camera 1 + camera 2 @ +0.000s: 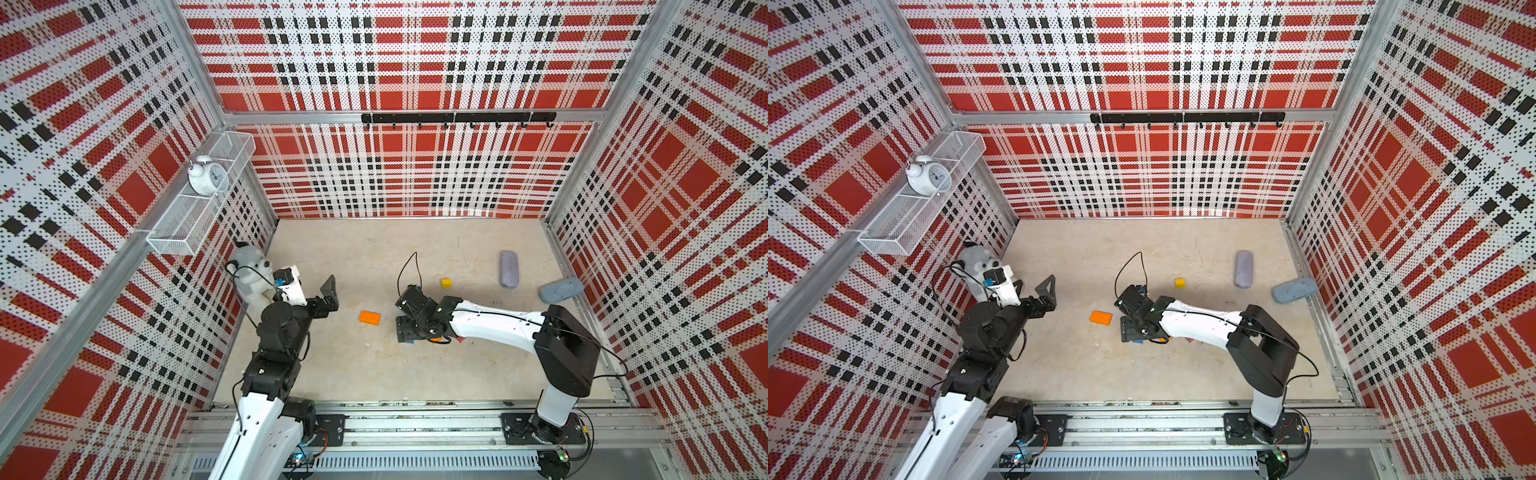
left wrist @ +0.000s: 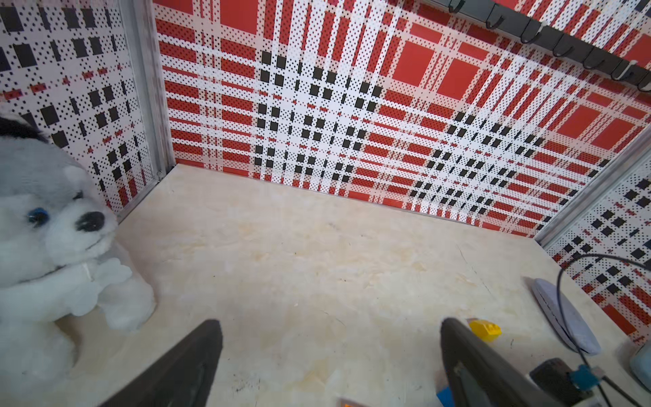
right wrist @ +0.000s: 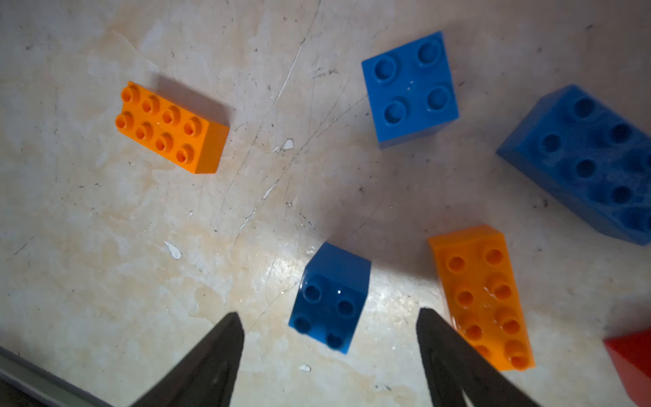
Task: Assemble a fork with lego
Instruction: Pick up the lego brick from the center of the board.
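Observation:
The lego lies as loose bricks on the beige floor; the fork is out of view. My right gripper points down, open, its fingertips either side of a small blue square brick with a gap on both sides. Around it lie an orange long brick, a blue square brick, a blue long brick, a red brick and a farther orange long brick. A yellow brick sits apart. My left gripper hangs open and empty at the left.
A plush husky leans in the left corner beside my left arm. A grey case and a blue-grey object lie at the right wall. A wire basket with an alarm clock hangs on the left wall.

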Controlling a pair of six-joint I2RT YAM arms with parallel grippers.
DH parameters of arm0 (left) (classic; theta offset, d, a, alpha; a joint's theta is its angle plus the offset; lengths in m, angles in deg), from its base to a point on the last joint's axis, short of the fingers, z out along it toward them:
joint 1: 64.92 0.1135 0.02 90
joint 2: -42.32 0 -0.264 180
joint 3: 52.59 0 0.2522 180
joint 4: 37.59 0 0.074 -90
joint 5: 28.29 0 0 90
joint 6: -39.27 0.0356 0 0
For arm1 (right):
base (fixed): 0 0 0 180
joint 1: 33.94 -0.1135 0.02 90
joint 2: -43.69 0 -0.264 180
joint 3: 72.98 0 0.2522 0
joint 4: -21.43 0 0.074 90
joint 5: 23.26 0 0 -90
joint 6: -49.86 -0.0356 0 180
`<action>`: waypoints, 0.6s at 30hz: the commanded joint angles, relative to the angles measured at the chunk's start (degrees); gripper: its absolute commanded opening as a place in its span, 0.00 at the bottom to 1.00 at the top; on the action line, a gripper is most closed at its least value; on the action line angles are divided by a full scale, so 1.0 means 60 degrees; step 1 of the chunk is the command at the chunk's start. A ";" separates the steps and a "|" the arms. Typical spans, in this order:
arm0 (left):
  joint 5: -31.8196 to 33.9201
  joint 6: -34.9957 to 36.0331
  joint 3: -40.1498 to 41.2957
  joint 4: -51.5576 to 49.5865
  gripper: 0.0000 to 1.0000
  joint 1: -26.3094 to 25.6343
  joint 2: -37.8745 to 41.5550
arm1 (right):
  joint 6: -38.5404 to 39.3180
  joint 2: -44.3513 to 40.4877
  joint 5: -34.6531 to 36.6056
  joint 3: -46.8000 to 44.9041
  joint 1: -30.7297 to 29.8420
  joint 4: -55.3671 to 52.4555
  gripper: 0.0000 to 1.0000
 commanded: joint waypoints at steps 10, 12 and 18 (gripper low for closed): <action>-0.0574 -0.0075 0.0070 0.0414 0.98 0.0236 -0.0426 | -0.0152 0.1080 -0.0440 0.0820 -0.0073 -0.0532 0.53; -0.0907 -0.0045 0.0085 0.0410 0.98 0.0240 -0.0465 | -0.0114 0.1119 -0.0372 0.0884 -0.0072 -0.0642 0.45; -0.1893 0.0370 -0.0058 0.0123 0.98 0.0237 -0.0378 | 0.0151 0.0883 -0.0084 0.0984 -0.0073 -0.0919 0.30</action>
